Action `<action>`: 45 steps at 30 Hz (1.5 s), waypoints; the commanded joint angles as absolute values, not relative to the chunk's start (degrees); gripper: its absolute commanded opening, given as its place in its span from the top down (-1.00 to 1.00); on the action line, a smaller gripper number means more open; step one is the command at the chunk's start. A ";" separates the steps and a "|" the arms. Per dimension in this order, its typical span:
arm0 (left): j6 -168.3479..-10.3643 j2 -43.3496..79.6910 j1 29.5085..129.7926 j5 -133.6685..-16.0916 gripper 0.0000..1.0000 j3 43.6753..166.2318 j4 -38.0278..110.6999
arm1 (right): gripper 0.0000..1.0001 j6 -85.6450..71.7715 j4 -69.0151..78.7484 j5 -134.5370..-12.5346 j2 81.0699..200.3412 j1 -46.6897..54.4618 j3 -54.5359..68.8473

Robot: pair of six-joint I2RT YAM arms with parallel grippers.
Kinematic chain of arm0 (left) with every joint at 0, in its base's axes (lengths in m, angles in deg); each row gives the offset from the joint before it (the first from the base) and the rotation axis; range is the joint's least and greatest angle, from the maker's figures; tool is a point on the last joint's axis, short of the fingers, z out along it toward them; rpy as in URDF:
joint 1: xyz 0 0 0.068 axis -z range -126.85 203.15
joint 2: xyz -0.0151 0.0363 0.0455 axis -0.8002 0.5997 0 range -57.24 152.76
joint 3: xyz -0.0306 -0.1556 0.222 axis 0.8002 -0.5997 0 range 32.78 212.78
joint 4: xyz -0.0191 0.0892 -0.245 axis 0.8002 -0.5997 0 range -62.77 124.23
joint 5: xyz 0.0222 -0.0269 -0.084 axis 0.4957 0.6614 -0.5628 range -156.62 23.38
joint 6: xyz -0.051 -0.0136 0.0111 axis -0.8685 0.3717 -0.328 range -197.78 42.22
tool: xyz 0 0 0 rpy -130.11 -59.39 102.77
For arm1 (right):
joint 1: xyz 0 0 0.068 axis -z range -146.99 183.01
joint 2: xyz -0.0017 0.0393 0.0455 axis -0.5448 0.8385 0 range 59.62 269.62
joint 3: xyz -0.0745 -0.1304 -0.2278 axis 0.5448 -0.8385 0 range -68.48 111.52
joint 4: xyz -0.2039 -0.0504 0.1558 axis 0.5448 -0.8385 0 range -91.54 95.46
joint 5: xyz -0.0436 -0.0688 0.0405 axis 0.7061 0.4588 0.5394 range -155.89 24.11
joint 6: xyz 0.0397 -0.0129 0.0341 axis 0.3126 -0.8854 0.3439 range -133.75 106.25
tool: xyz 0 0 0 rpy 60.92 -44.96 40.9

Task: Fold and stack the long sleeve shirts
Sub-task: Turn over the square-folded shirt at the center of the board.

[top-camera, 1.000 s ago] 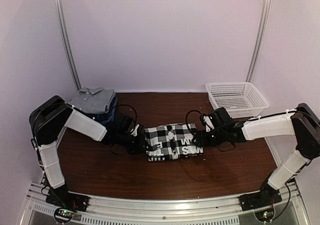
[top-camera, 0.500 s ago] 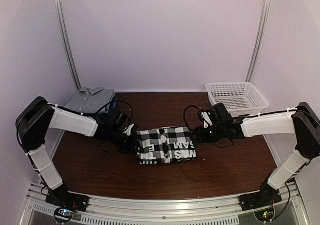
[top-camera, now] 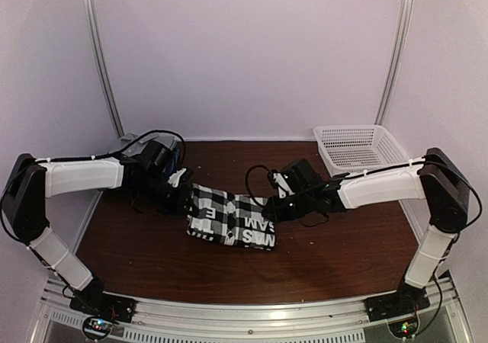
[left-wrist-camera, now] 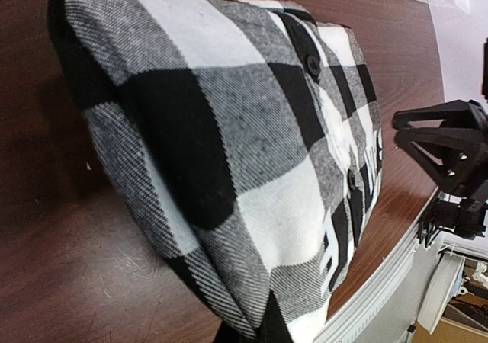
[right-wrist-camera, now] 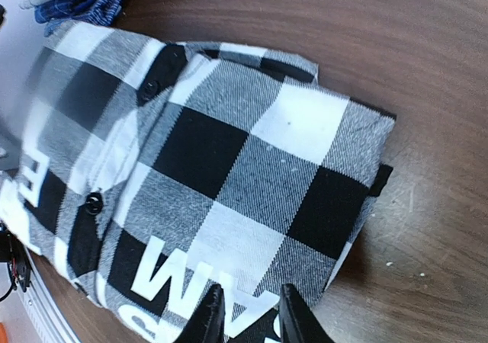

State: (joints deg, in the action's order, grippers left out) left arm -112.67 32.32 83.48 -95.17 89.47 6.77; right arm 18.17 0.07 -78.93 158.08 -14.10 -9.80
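Plaid shirt [top-camera: 232, 221] lies folded into a compact rectangle, centre-left in the top view, on the brown table [top-camera: 343, 244]. It sits slightly askew, with its left end higher in the frame than its right. Large black, white and grey checks, button placket up with black buttons [right-wrist-camera: 94, 202], white block lettering along its lower edge. Folds look fairly neat, with one corner tab poking out at the right in the right wrist view.

Left gripper [top-camera: 183, 200] is at the shirt's left end, closed, gripping the cloth there. The left wrist view is filled by the bulging folded edge and its own fingertips just show at bottom centre.

Right gripper [top-camera: 276, 209] is at the shirt's right end. In the right wrist view its two fingertips [right-wrist-camera: 210, 320] stand at bottom centre, parted, open over the lettered edge and not pinching the cloth.

Both arms reach inward from the frame sides, one at each end of the shirt.

Blue denim cloth [right-wrist-camera: 84, 0] shows at the upper left of the right wrist view, just past the shirt's far corner. Whether they touch, can't tell.

White mesh basket [top-camera: 358, 149] sits at the table's upper right, well apart from the shirt.
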 commanded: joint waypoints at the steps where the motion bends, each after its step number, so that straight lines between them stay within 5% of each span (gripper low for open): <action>1: -107.24 30.83 82.13 -96.27 1.00 94.37 1.53 | 0.52 18.86 -0.40 -78.45 163.57 -16.85 -5.17; 12: -106.11 31.08 81.54 -100.41 1.00 107.11 -2.45 | 0.55 22.20 4.98 -82.56 173.37 -19.72 2.11; 25: -111.45 38.01 82.78 -107.82 1.00 116.45 5.32 | 0.55 33.94 18.34 -94.04 191.47 -21.15 24.66; 45: -113.11 44.85 82.94 -109.85 1.00 118.32 9.19 | 0.47 34.52 25.64 -90.83 179.37 -17.89 6.76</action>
State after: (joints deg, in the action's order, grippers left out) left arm -112.93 43.47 82.49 -108.20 115.96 5.33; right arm 36.18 21.45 -92.31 186.69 -18.91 10.22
